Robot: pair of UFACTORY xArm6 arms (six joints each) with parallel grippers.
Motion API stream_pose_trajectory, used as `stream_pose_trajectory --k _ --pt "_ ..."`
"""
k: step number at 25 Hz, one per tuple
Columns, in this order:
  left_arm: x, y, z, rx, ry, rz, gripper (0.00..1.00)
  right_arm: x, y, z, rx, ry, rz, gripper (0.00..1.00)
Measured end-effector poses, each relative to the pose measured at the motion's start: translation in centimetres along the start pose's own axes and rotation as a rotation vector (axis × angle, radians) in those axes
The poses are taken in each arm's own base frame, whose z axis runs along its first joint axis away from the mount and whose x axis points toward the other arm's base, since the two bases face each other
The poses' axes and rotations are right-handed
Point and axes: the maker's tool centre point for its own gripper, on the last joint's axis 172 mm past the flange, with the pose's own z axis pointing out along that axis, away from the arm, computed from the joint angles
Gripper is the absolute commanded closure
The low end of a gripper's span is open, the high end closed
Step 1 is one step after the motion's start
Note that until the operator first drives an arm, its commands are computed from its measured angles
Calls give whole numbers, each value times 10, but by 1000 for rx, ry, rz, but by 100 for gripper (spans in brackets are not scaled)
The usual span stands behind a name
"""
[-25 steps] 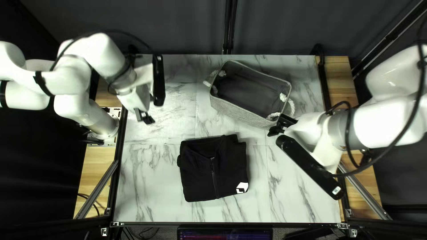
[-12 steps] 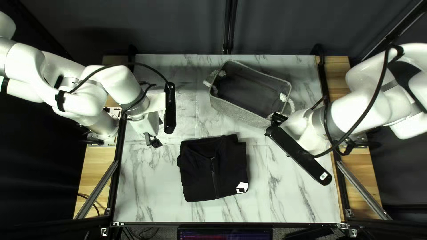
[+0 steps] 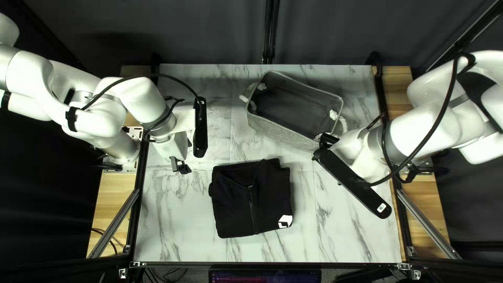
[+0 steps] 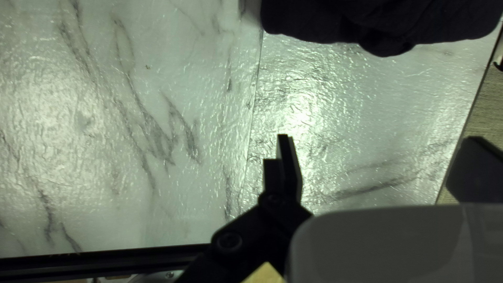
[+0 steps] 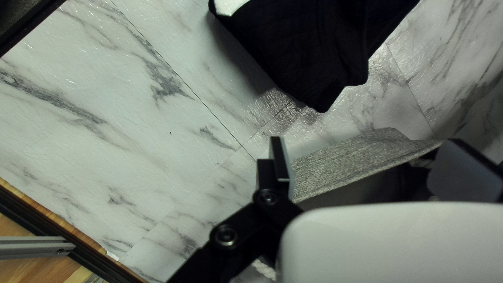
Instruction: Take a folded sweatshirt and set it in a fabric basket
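The folded black sweatshirt lies flat on the table, its zipper and a white patch facing up. Behind it stands the grey fabric basket, with rope handles. My left gripper hovers left of the sweatshirt; my right gripper is at the basket's near right corner. In the left wrist view the left gripper is open, the sweatshirt beyond it. In the right wrist view the open right gripper has the basket's wall partly between its fingers in view, with the sweatshirt ahead; contact with the basket cannot be told.
The marble-patterned table extends left and right of the sweatshirt. Dark rails run along its sides and near edge. Part of a screen shows beyond the near edge, and a dark curtain hangs behind.
Over the last second my left gripper moved toward the near edge and slightly right. My right gripper shifted a little toward the far edge. Sweatshirt and basket stayed put.
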Motion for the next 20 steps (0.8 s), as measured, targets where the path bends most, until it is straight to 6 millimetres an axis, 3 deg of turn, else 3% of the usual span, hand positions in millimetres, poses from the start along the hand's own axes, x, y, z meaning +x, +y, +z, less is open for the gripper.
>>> stream_pose_trajectory --k 9,14,20 --pt "26 8 40 -56 -22 -49 0 13 -28 52 -114 13 -195 0" --pt "38 15 56 -77 -13 -87 0 18 -29 82 -168 -24 -248 0" --pt "38 17 73 -92 15 -132 0 23 -28 100 -186 -46 -259 0"
